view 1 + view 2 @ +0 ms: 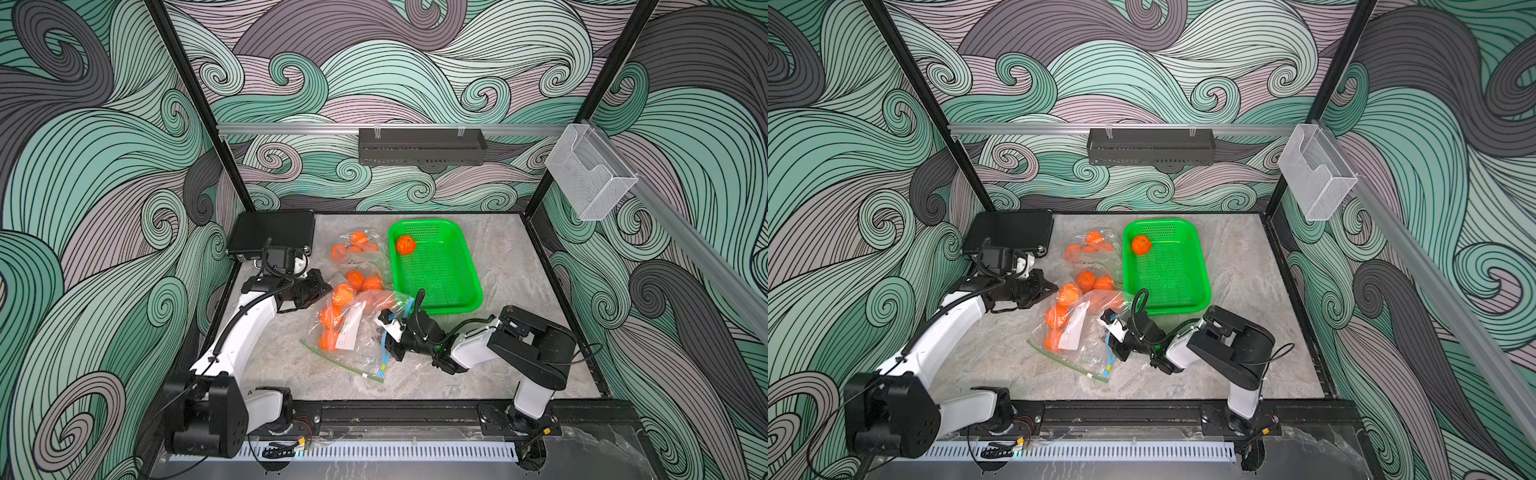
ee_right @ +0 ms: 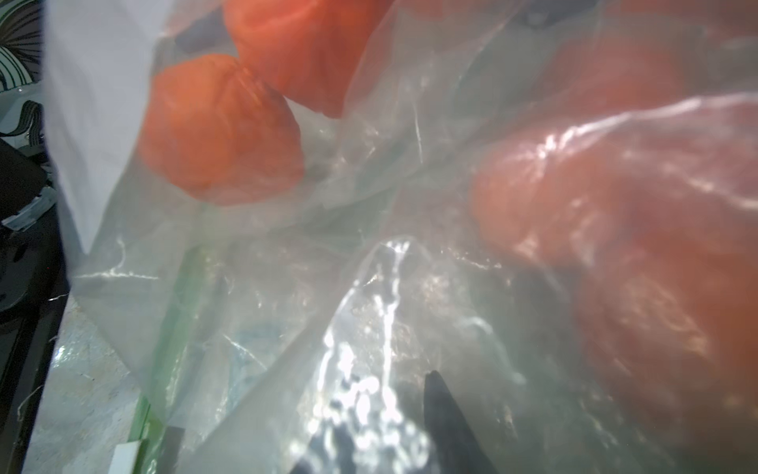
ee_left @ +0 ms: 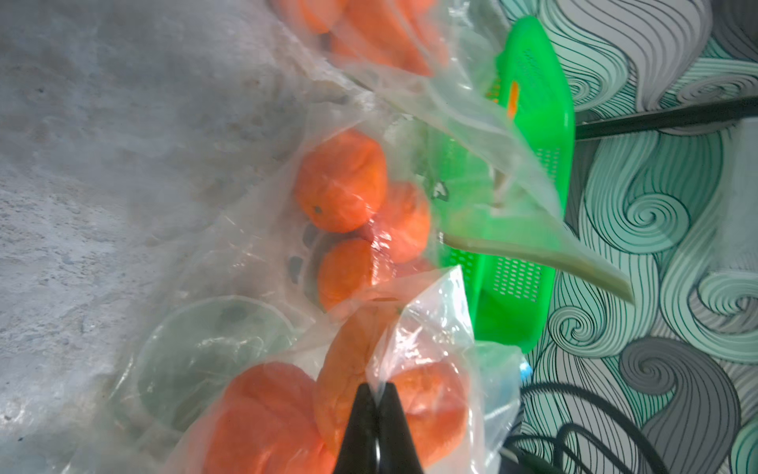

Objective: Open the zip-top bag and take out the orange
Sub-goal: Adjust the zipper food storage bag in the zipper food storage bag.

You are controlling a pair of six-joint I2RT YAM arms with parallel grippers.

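A clear zip-top bag (image 1: 353, 332) (image 1: 1077, 332) with several oranges (image 1: 330, 316) and a white label lies mid-table in both top views. My left gripper (image 1: 330, 291) (image 3: 377, 388) is shut, pinching a fold of that bag's film beside an orange (image 3: 430, 410). My right gripper (image 1: 384, 336) (image 2: 381, 410) is at the bag's other side by a blue zip strip (image 1: 386, 357). Its fingers (image 2: 445, 414) stand a little apart with crumpled film between them. Oranges (image 2: 217, 131) show through the plastic.
A green basket (image 1: 457, 306) (image 1: 1185, 308) at the back right holds one orange (image 1: 406, 244). Two more bags of oranges (image 1: 355, 245) (image 1: 363, 280) lie behind the held one. A black box (image 1: 274, 235) sits at the back left. A green zip strip (image 1: 340, 361) trails toward the front.
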